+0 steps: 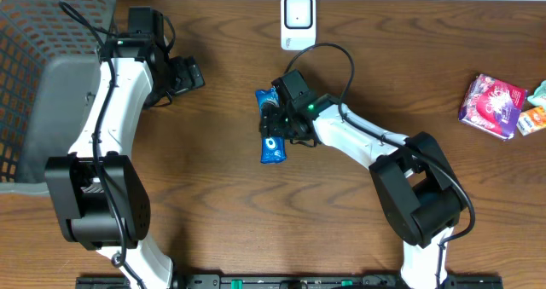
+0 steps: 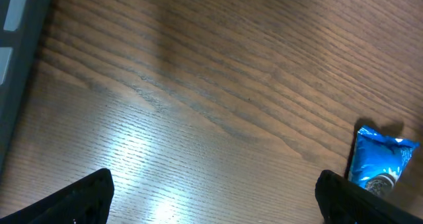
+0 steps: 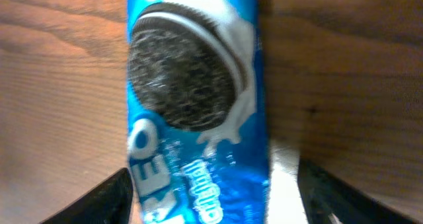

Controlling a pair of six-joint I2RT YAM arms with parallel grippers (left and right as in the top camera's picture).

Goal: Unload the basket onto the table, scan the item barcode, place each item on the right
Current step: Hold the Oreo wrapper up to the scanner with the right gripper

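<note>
Oreo pack (image 1: pixel 273 148): one, on table (image 1: pixel 222 195), straddled by right tool (image 1: pixel 273 121), jaws unclamped; left tool (image 2: pixel 211 201) wide, empty.

Your blue cookie packet (image 1: pixel 273 147) is at the middle of the table (image 1: pixel 213 204), cookie picture up; your white scanner (image 1: pixel 297 20) stands near, at the far edge.

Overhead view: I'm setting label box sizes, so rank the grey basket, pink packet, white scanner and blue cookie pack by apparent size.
1. grey basket, clearly largest.
2. pink packet.
3. white scanner and blue cookie pack: too alike to rank; the pack is partly covered.
</note>
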